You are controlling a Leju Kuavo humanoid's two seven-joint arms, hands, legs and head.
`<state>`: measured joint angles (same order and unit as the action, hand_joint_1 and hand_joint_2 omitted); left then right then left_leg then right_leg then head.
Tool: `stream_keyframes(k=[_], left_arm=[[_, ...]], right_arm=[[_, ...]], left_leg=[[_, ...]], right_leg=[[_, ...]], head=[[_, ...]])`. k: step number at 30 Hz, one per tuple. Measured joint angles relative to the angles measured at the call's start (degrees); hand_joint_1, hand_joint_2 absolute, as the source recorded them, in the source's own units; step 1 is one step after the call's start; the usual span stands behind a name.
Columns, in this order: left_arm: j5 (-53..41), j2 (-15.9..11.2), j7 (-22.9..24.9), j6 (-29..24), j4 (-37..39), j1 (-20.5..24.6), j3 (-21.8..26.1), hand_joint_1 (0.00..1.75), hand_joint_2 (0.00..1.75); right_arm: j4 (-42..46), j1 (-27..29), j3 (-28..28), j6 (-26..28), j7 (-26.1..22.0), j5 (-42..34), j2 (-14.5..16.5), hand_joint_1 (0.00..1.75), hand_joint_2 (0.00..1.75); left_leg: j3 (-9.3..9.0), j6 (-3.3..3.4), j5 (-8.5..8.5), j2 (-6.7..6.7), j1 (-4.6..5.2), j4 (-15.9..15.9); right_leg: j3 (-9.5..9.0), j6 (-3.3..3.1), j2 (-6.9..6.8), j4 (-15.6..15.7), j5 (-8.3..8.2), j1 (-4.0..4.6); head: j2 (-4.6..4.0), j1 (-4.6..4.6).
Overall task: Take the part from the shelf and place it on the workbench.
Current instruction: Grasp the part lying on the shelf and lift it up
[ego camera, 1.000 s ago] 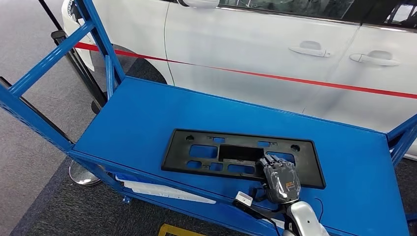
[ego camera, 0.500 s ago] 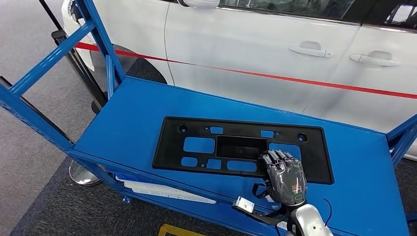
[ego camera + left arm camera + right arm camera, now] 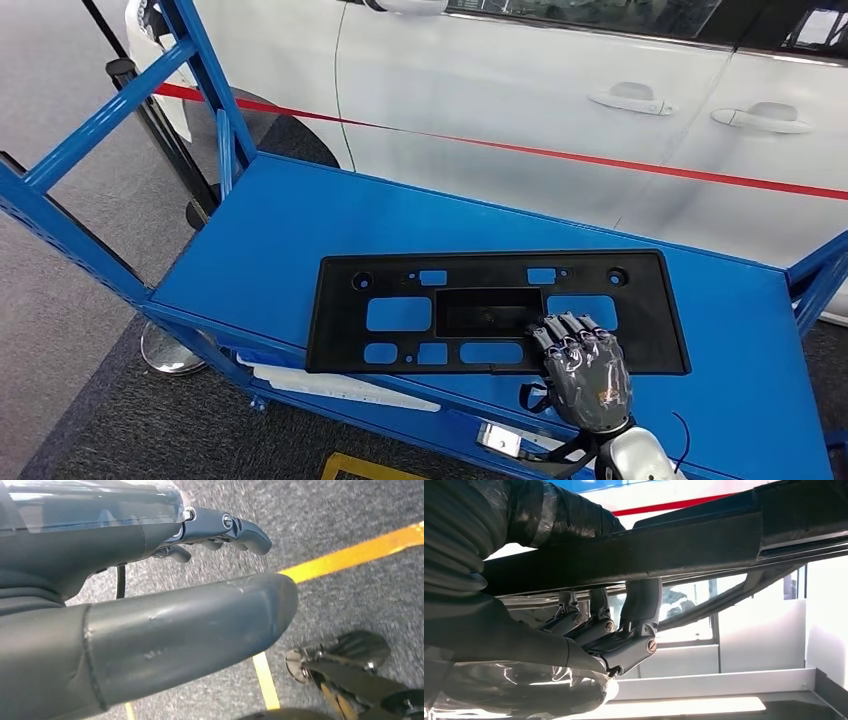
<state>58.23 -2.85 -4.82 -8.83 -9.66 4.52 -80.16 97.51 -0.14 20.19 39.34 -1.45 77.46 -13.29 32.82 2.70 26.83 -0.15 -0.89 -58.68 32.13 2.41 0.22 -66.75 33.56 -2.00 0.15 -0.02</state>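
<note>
Part (image 3: 495,312) — a black slotted panel — is gripped at its near edge by the right hand (image 3: 587,372) above the blue shelf (image 3: 270,240); the left hand (image 3: 150,600) hangs with fingers loosely apart, nothing held.

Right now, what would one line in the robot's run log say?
stage: lifting part | right robot hand: grips near edge of black plate | plate: tilted over blue shelf | left robot hand: hangs over floor, holds nothing

Bright, even light on the blue shelf (image 3: 300,240), soft sheen off the white car (image 3: 520,90). Right wrist view's backlit, the background blown out; left wrist floor slightly blurred.
</note>
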Motion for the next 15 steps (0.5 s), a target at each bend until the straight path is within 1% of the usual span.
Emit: stream_keyframes(k=[1,2,3,4,5,6,7,8,9,10,11,12,13,14,15], left_arm=[[0.08,-0.04,-0.01,0.02,0.04,0.02,0.02,0.0,0.0],[0.13,-0.07,-0.03,0.04,0.08,0.01,0.04,0.0,0.0],[0.21,-0.09,-0.05,0.05,0.11,-0.01,0.06,0.0,0.0],[0.3,-0.12,-0.08,0.08,0.15,-0.04,0.08,0.0,0.0],[0.34,-0.11,-0.11,0.12,0.16,-0.13,0.09,0.0,0.0],[0.38,-0.12,-0.14,0.17,0.19,-0.19,0.09,0.0,0.0],[0.39,-0.13,-0.18,0.26,0.22,-0.22,0.1,0.0,0.0],[0.38,-0.13,-0.22,0.33,0.25,-0.23,0.1,0.0,0.0],[0.38,-0.14,-0.26,0.4,0.27,-0.19,0.1,0.0,0.0],[0.37,-0.14,-0.3,0.47,0.3,-0.16,0.1,0.0,0.0],[0.36,-0.14,-0.31,0.51,0.32,-0.15,0.1,0.0,0.0],[0.35,-0.15,-0.31,0.57,0.34,-0.14,0.1,0.0,0.0],[0.29,-0.15,-0.31,0.61,0.35,-0.13,0.1,0.0,0.0],[0.21,-0.15,-0.32,0.65,0.35,-0.11,0.1,0.0,0.0],[0.13,-0.16,-0.32,0.67,0.35,-0.06,0.1,0.0,0.0]], right_arm=[[0.01,-0.05,0.05,0.0,0.14,-0.27,-0.15,1.75,1.75],[0.04,-0.09,0.09,0.01,0.25,-0.51,-0.26,1.75,1.75],[0.08,-0.13,0.15,0.01,0.31,-0.74,-0.31,1.75,1.75],[0.11,-0.15,0.22,0.01,0.33,-0.99,-0.32,1.75,1.75],[0.15,-0.16,0.27,0.01,0.37,-1.27,-0.33,1.75,1.75],[0.16,-0.2,0.3,-0.02,0.39,-1.58,-0.37,1.75,1.75],[0.22,-0.23,0.32,-0.06,0.41,-1.9,-0.4,1.75,1.75],[0.32,-0.28,0.33,-0.1,0.43,-2.19,-0.44,1.75,1.75],[0.43,-0.33,0.35,-0.16,0.43,-2.48,-0.48,1.75,1.75],[0.54,-0.35,0.39,-0.22,0.43,-2.73,-0.5,1.75,1.75],[0.6,-0.38,0.47,-0.29,0.41,-2.97,-0.51,1.75,1.75],[0.62,-0.38,0.56,-0.39,0.37,-3.18,-0.52,1.75,1.75],[0.64,-0.4,0.66,-0.5,0.33,-3.34,-0.53,1.75,1.75],[0.7,-0.43,0.74,-0.63,0.28,-3.47,-0.54,1.75,1.75],[0.8,-0.49,0.81,-0.8,0.24,-3.56,-0.55,1.75,1.75]], left_leg=[[0.27,-0.37,0.09,-0.1,-0.03,-0.42],[0.57,-0.82,0.07,-0.2,0.01,-0.75],[0.91,-1.3,-0.08,-0.3,0.1,-0.98],[1.21,-1.8,-0.39,-0.38,0.19,-1.05],[1.42,-2.22,-0.71,-0.42,0.2,-1.02],[1.71,-2.57,-0.63,-0.4,0.11,-1.17],[2.16,-2.86,0.17,-0.32,0.03,-1.84],[2.86,-3.06,1.84,-0.23,-0.06,-3.53],[3.84,-3.22,4.24,-0.13,-0.13,-6.34],[4.93,-3.36,6.75,-0.09,-0.14,-9.94],[5.86,-3.46,8.67,-0.09,-0.15,-13.53],[6.24,-3.45,9.51,-0.09,-0.14,-16.05],[5.74,-3.31,9.16,-0.09,-0.11,-16.68],[4.27,-3.04,7.87,-0.09,-0.03,-15.22],[1.86,-2.58,6.21,-0.1,0.11,-11.91]], right_leg=[[-1.4,0.09,0.04,3.3,-1.54,-0.01],[-2.26,0.03,0.13,5.6,-2.37,0.04],[-2.48,-0.11,0.22,6.68,-2.48,0.16],[-2.22,-0.42,0.32,6.68,-2.48,0.39],[-1.84,-0.84,0.32,6.7,-2.66,0.38],[-1.53,-1.37,0.19,6.82,-2.96,0.34],[-1.15,-2.02,0.07,6.94,-3.36,0.32],[-0.73,-2.68,-0.08,7.11,-3.81,0.27],[-0.25,-3.2,-0.24,7.17,-4.24,0.36],[0.29,-3.55,-0.32,7.16,-4.64,0.52],[0.82,-3.75,-0.42,7.09,-5.01,0.73],[1.36,-3.85,-0.51,6.97,-5.37,0.94],[1.91,-3.89,-0.57,6.8,-5.69,1.14],[2.45,-3.91,-0.6,6.62,-6.0,1.34],[2.91,-3.9,-0.61,6.47,-6.3,1.5]], head=[[0.0,0.01],[0.0,-0.02],[0.0,-0.04],[0.0,-0.07],[0.0,-0.1],[0.0,-0.09],[0.0,-0.09],[0.0,-0.09],[0.0,-0.09],[0.0,-0.1],[0.0,-0.1],[0.0,-0.1],[0.0,-0.11],[0.0,-0.11],[0.0,-0.11]])
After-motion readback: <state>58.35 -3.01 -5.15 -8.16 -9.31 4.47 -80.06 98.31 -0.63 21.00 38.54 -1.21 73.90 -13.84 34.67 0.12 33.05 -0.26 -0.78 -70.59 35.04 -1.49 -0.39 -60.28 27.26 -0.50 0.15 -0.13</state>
